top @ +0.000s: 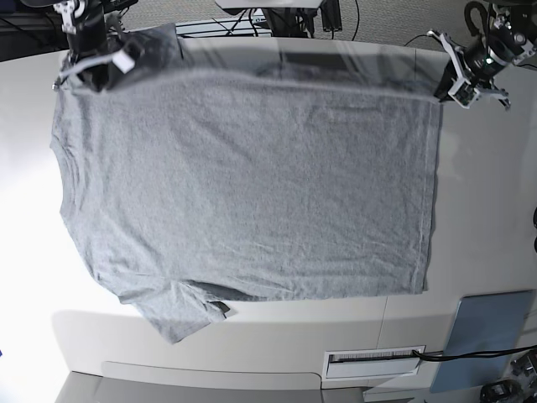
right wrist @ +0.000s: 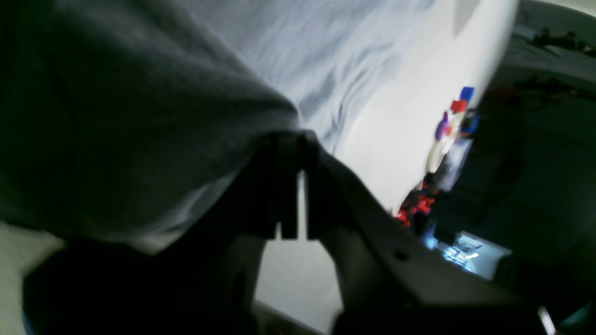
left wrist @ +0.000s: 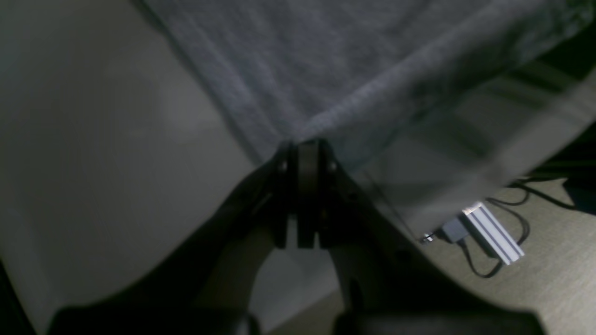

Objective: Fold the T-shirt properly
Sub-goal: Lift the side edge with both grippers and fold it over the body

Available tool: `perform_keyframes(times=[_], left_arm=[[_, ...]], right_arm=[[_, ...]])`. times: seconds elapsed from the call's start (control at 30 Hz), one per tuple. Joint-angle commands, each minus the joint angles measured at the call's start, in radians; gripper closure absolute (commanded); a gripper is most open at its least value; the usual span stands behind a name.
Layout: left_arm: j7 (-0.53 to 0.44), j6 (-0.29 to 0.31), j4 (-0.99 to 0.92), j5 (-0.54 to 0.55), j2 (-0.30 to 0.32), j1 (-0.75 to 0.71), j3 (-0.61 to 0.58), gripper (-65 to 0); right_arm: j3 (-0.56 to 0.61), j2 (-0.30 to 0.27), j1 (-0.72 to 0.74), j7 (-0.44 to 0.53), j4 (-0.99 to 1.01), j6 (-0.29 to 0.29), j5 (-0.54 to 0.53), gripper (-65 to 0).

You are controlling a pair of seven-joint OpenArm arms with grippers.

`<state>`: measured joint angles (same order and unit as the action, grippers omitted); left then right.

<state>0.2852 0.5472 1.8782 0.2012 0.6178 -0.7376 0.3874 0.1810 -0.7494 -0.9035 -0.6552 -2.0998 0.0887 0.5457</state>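
Here each claw, left (left wrist: 307,149) and right (right wrist: 298,139), pinches the soft heather-grey T-shirt (top: 252,193) tight.

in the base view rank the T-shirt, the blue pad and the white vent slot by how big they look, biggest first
1. T-shirt, covering most of the table.
2. Blue-grey pad, cut off by the frame's edge, so its full size is hidden.
3. White vent slot, narrower, though about as long as the pad's visible part.
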Motion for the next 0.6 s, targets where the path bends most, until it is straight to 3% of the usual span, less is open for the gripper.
perform_keyframes(times=[0.0, 0.17, 0.33, 0.57], left_arm=[[-0.016, -0.01, 0.0, 0.027, 0.013, 0.01, 0.008, 0.0], [-0.016, -0.053, -0.04, 0.099, -0.017, 0.071, 0.008, 0.0], [-0.013, -0.05, -0.051, 0.098, -0.056, 0.123, 0.008, 0.0], [0.014, -0.051, -0.051, 0.098, -0.08, 0.176, 0.008, 0.0]], right_arm=[[-0.006, -0.012, 0.021, 0.011, -0.013, 0.023, -0.002, 0.0], [-0.006, -0.006, 0.108, 0.043, -0.012, 0.004, -0.012, 0.0], [-0.006, -0.007, 0.182, 0.061, -0.012, -0.004, -0.017, 0.0], [-0.006, -0.006, 0.272, 0.161, 0.105, -0.033, -0.118, 0.0]])
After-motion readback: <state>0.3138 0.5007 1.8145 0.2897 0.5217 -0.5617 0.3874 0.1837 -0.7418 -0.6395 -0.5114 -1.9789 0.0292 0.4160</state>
